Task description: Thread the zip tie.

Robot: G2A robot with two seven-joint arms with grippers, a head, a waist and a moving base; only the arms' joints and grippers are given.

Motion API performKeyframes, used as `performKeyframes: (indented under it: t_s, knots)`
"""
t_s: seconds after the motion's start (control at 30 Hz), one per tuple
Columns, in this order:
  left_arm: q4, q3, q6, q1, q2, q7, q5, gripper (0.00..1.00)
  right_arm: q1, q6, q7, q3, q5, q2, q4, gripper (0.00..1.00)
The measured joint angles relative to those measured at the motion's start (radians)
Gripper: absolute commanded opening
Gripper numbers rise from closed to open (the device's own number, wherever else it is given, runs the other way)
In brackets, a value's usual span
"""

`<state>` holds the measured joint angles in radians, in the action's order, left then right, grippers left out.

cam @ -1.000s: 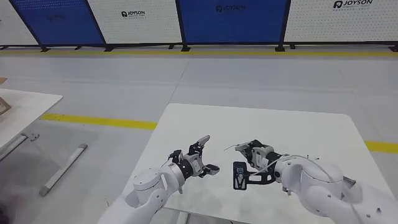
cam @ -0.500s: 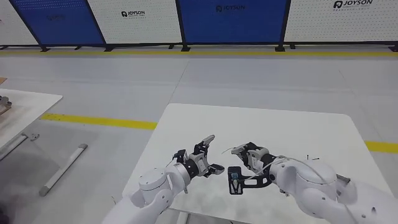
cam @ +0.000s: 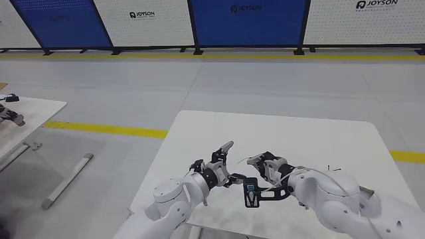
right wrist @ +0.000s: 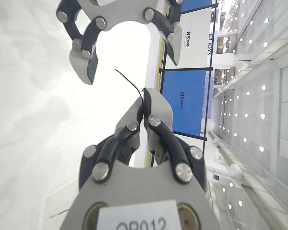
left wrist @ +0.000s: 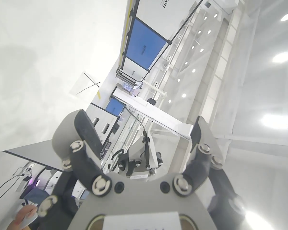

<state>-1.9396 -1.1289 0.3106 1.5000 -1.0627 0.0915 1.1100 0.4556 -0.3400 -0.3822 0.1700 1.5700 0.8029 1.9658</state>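
nearest the robot, the right gripper (right wrist: pixel 144 101) is pressing its fingertips together on a thin black zip tie (right wrist: pixel 129 81), pinching it so that a short curved tail is sticking out past the pads toward the other arm. just beyond, the left gripper (right wrist: pixel 132 62) is hanging with its fingers spread wide, facing the tail but apart from it. both are hovering above the near part of the white table (cam: pixel 299 129). the tie is looking very light and springy, a narrow strap likely to be bending at its free tip and slipping under a loose pinch. i am judging the best hold to be flat across the strap, close to the tip, keeping the end stiff enough to steer. i cannot tell where the tie's head is sitting. farther off, blue and white panels (cam: pixel 249 10) are standing along the floor.
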Motion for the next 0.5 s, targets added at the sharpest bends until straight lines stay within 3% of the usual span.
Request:
performKeyframes:
  t_s: [0.27, 0.3, 0.33, 0.5]
  knots:
    - [0.014, 0.022, 0.009, -0.014, -0.007, 0.0, -0.007, 1.0, 0.0, 0.0, 0.0, 0.0, 0.0, 0.0, 0.0, 0.0]
    - [0.016, 0.024, 0.01, -0.018, -0.008, 0.002, -0.001, 0.62, 0.0, 0.0, 0.0, 0.0, 0.0, 0.0, 0.0, 0.0]
    - [0.017, 0.025, 0.012, -0.022, -0.01, 0.004, 0.006, 0.47, 0.0, 0.0, 0.0, 0.0, 0.0, 0.0, 0.0, 0.0]
    - [0.015, 0.023, 0.016, -0.029, -0.014, 0.017, 0.022, 0.32, 0.0, 0.0, 0.0, 0.0, 0.0, 0.0, 0.0, 0.0]
